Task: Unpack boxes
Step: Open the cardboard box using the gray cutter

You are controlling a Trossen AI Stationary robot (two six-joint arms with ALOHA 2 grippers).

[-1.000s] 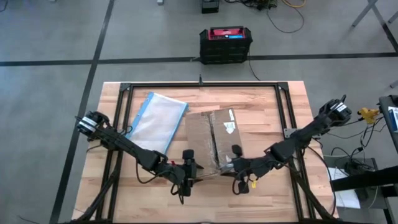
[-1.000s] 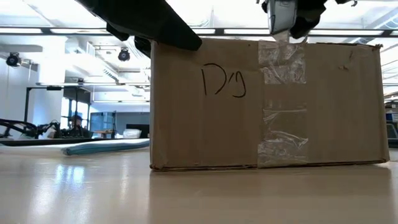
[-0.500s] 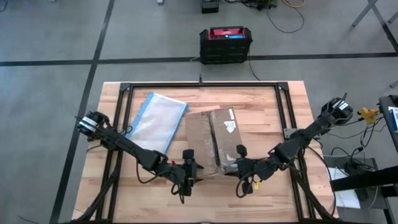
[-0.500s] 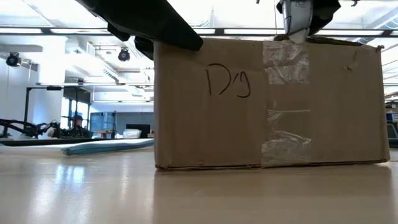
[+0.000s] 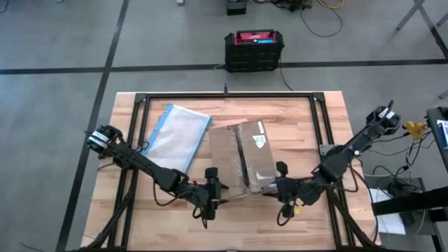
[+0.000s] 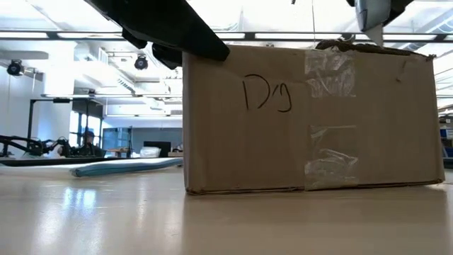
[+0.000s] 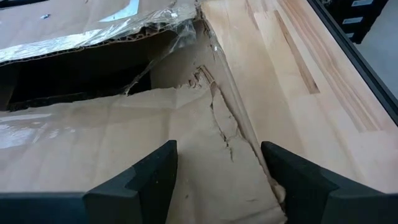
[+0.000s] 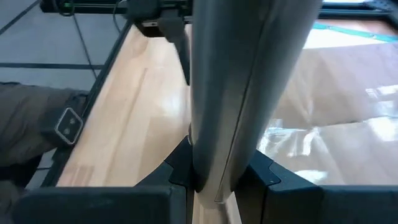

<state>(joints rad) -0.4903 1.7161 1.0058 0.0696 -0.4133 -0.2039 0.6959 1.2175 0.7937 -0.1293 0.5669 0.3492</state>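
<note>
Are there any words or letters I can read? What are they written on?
"Dg" or "Dry", handwritten in black marker on the side of the cardboard box; the last letter is unclear.
White label on top of the box: too small to read.

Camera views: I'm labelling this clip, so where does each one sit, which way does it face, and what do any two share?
High view: overhead, looking down at an angle on the table; both arms, left hand, right hand.
Low view: at tabletop height, facing the cardboard box side; arm parts overhead.
Left wrist view: over the box's torn flap; own open fingers.
Right wrist view: along a silver tool gripped in its hand.
Shared: high and low views both show the box and plastic bag.
</note>
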